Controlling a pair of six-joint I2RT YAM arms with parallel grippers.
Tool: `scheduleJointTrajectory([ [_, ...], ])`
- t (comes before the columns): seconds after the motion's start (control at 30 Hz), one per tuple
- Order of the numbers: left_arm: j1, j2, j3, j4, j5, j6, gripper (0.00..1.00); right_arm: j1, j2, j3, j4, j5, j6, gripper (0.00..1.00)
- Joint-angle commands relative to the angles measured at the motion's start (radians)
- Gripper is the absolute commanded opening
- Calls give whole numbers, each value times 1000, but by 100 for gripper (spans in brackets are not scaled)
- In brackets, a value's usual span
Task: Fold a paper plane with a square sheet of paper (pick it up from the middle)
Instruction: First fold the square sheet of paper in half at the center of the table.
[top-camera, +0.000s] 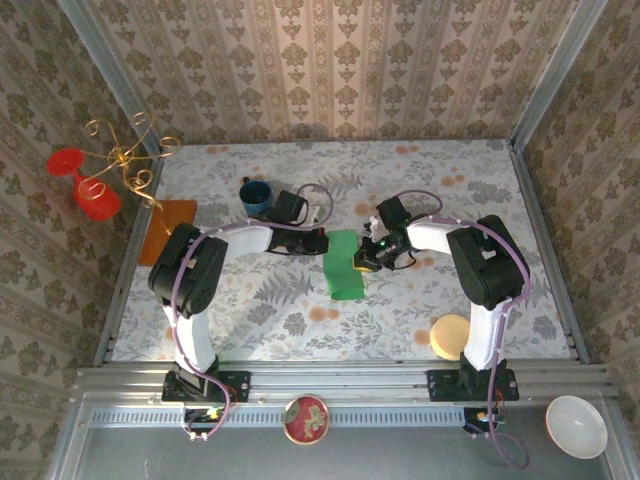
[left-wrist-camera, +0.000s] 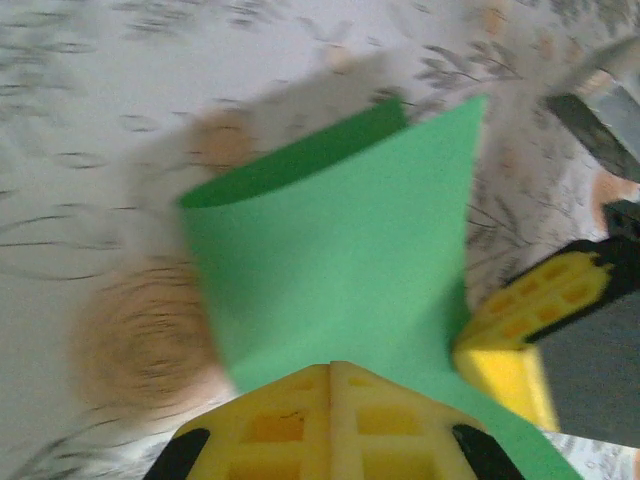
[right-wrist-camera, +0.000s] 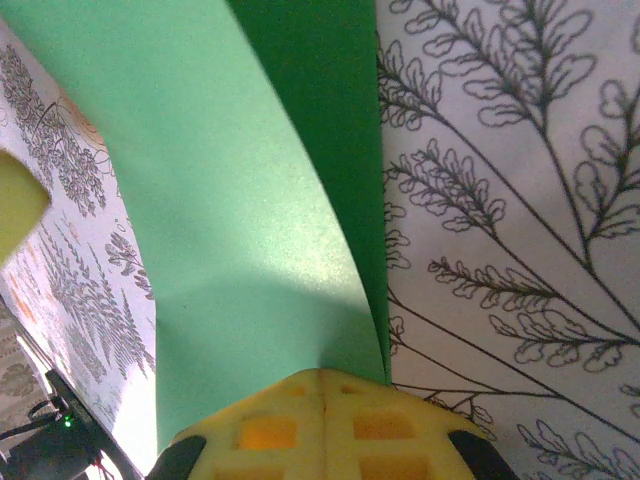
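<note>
The square sheet of paper (top-camera: 344, 266) is bright green and bent over on itself into a loose half fold, near the middle of the table. My left gripper (top-camera: 318, 241) is at its upper left edge and my right gripper (top-camera: 364, 258) at its right edge. In the left wrist view the sheet (left-wrist-camera: 340, 250) fans out from my shut left gripper (left-wrist-camera: 333, 366), with the right gripper's yellow fingers (left-wrist-camera: 530, 320) beside it. From the right wrist, two layers of the sheet (right-wrist-camera: 230, 220) meet at my shut right gripper (right-wrist-camera: 322, 374).
A blue mug (top-camera: 256, 195) stands behind the left gripper, and an orange-brown sheet (top-camera: 168, 230) lies at the table's left edge. A gold stand with red cups (top-camera: 105, 170) is far left. A round wooden disc (top-camera: 452, 335) sits near the right arm's base.
</note>
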Motion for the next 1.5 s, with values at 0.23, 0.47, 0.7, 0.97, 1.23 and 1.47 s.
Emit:
scheduleJointTrajectory([
  [0.23,50,158,74,61,42,-34,0,-17,106,-127,-244,292,5,5],
  [0.47,154,145,90,-39,-42,53,0,-18,101,-128,-245,300,8,4],
  [0.7,86,30,95,-15,-4,46,0,-20,99,-131,-244,303,11,4],
  [0.97,-4,146,125,104,-4,-87,0,-21,98,-136,-231,295,10,4],
  [1.23,85,197,108,102,-52,-75,0,-24,96,-141,-231,297,14,5],
  [1.47,133,180,174,21,-30,-51,0,-26,82,-145,-231,299,15,5],
])
